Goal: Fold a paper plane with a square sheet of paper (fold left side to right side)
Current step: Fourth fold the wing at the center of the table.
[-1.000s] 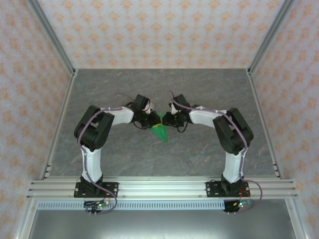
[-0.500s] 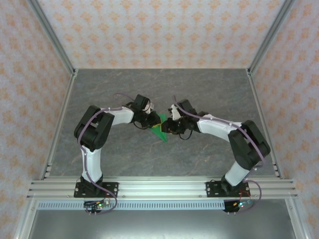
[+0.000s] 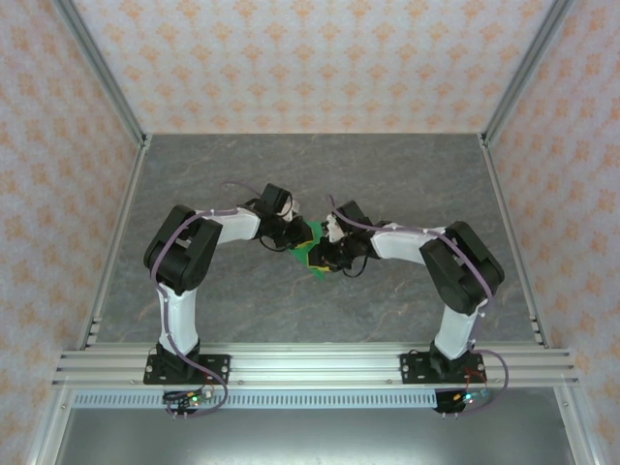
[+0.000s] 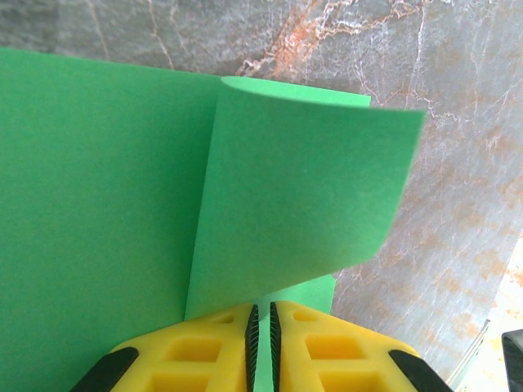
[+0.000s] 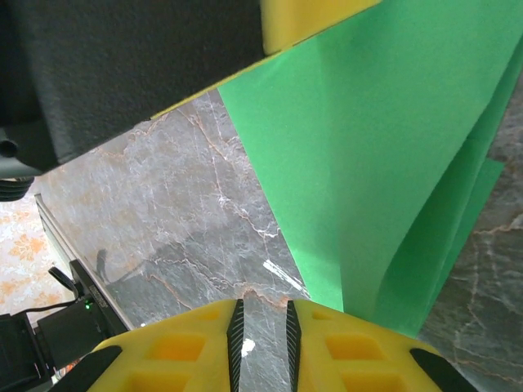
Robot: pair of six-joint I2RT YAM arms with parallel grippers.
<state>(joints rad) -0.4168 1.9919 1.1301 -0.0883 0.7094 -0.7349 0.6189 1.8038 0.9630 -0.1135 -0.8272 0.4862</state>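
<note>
Overhead, the paper (image 3: pixel 308 255) lies on the tabletop (image 3: pixel 387 174) between the 2 arms. The left end effector (image 3: pixel 292 236) is at its left edge and the right end effector (image 3: pixel 324 250) is over its right part.

From the left wrist, the left end effector (image 4: pixel 261 347) is pressed almost together, pinching the near rim of a flap. That flap curls up and forward over the flat layer of paper (image 4: pixel 98 204).

From the right wrist, the right end effector (image 5: pixel 261 331) stands a narrow slit apart. Bare tabletop shows through the slit and nothing is pinched. The paper (image 5: pixel 376 147) rises just to its right and ahead.

The sheet looks light, thin and springy, and it probably slides easily and creases for good. A shallow pinch at a free edge seems best, with the flat layer pressed down.
</note>
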